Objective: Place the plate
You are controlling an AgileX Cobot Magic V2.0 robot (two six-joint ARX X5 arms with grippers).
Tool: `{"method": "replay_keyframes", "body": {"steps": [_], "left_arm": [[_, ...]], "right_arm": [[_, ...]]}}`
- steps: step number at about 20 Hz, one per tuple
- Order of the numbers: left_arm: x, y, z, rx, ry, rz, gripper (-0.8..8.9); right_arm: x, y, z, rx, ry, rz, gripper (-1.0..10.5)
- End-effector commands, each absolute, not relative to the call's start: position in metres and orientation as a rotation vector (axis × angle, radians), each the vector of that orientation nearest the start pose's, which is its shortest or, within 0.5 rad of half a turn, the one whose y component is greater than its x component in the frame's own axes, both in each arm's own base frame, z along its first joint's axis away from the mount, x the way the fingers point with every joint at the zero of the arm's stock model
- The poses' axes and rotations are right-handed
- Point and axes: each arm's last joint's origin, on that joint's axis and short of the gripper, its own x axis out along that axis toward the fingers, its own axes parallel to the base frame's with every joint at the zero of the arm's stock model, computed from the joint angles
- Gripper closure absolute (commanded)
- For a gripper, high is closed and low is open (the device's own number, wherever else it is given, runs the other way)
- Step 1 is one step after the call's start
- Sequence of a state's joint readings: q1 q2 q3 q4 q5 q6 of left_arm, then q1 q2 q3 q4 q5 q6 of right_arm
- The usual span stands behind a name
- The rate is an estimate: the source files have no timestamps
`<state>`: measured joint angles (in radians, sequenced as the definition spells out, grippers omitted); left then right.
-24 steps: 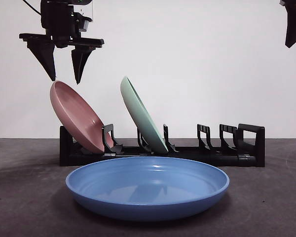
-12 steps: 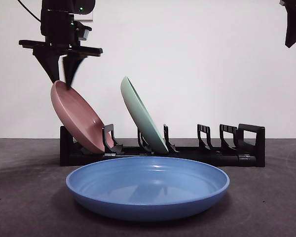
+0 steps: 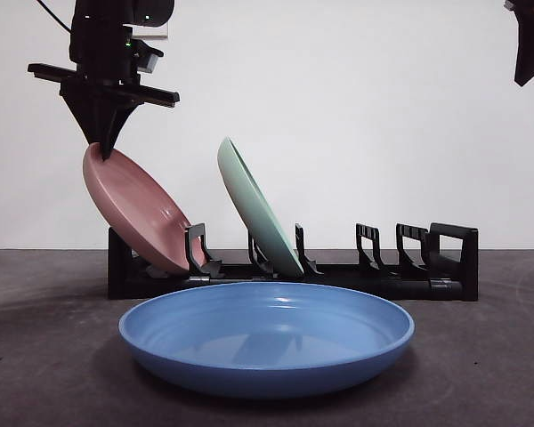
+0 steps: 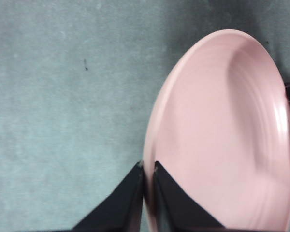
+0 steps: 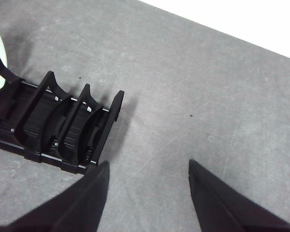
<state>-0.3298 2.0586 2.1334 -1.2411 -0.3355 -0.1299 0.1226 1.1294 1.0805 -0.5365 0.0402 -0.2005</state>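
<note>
Pink plate: we log its upper rim pinched between the closed jaws of the left gripper, its lower edge seated in the end slot of the black rack, where it leans tilted. Beside it we list a green plate slotted, a blue plate flat on the table in front, and the right gripper waiting open, well apart. We judge the grasp just made; lifting the plate out remains.

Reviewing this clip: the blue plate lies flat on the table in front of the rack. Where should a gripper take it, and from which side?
Probably the rim. The blue plate lies flat and shallow, its raised edge being the only part thin enough for two jaws. Come from above, one jaw inside and one outside, at the near or side edge, away from the rack.
</note>
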Motion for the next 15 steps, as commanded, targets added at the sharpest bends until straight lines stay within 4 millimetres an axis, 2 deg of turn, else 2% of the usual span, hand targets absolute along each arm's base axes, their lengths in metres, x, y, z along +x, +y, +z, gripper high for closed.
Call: {"method": "replay_keyframes", "body": {"steps": [1, 8, 15], "left_arm": [[0.4, -0.13, 0.341, 0.289, 1.037, 0.091, 8.03], [0.391, -0.131, 0.377, 0.3, 0.959, 0.087, 8.03], [0.37, -0.119, 0.416, 0.364, 0.919, 0.159, 8.04]], "right_arm": [[0.235, 0.028, 0.34, -0.225, 0.565, 0.134, 6.9], [0.235, 0.028, 0.34, -0.225, 0.565, 0.134, 6.9], [0.235, 0.029, 0.339, -0.226, 0.569, 0.138, 6.9]]}}
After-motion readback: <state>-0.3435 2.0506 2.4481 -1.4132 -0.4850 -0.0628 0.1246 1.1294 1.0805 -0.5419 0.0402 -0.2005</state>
